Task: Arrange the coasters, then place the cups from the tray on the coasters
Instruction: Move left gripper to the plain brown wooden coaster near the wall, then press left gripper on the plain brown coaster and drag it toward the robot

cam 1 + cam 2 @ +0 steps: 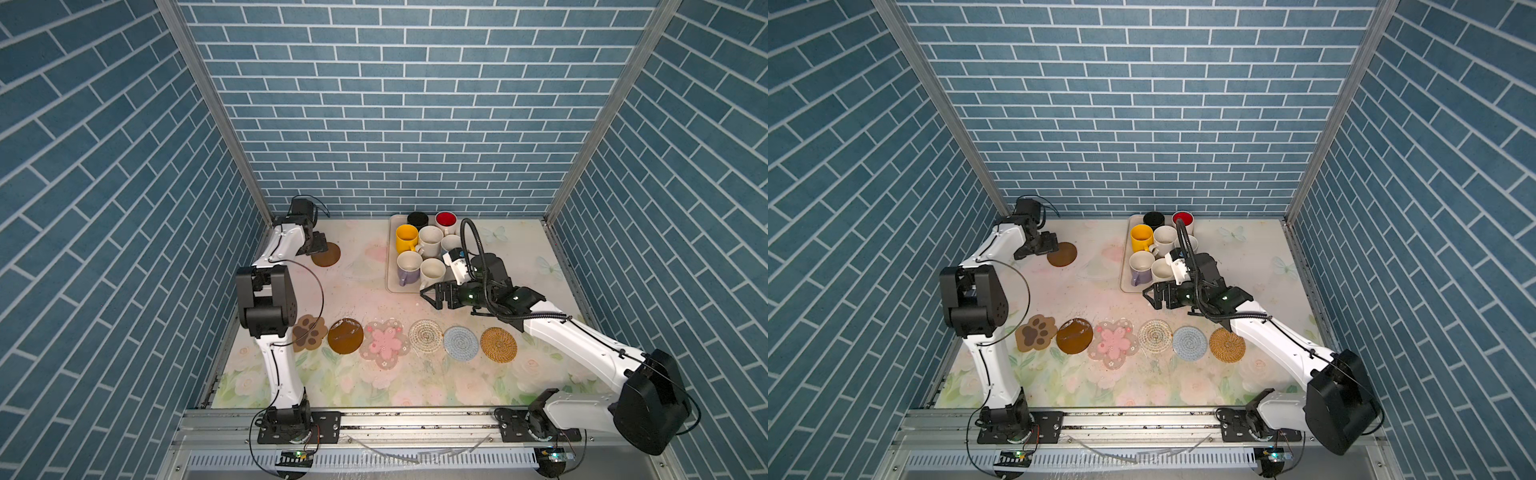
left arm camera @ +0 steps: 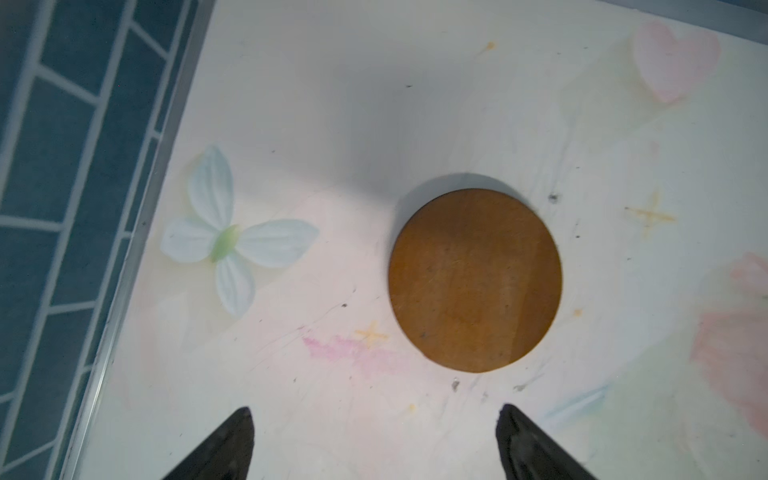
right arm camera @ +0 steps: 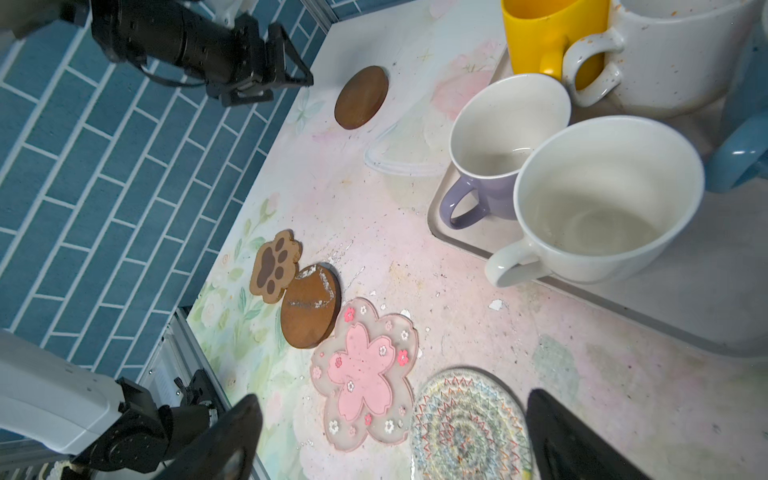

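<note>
Wrapping up the coaster step, judging by layout: counting six in a front row, paw, row disc, flower, white, blue, tan, with far disc alone at back left, well apart from that row. Seeing all seven cups on tray at back right, none on a coaster yet. Reading left gripper as wide open and empty, low over table just beside far disc, not touching, with left arm stretched into back-left corner and wrist bent down. Reading right gripper as wide open and empty too, held slanting down just off tray's front edge near cream cup, pointing toward left side, with forearm low. Next, probably: pinch far disc by its thin edge and carry it to the row; looks awkward on a flat disc, so expect some nudging
</note>
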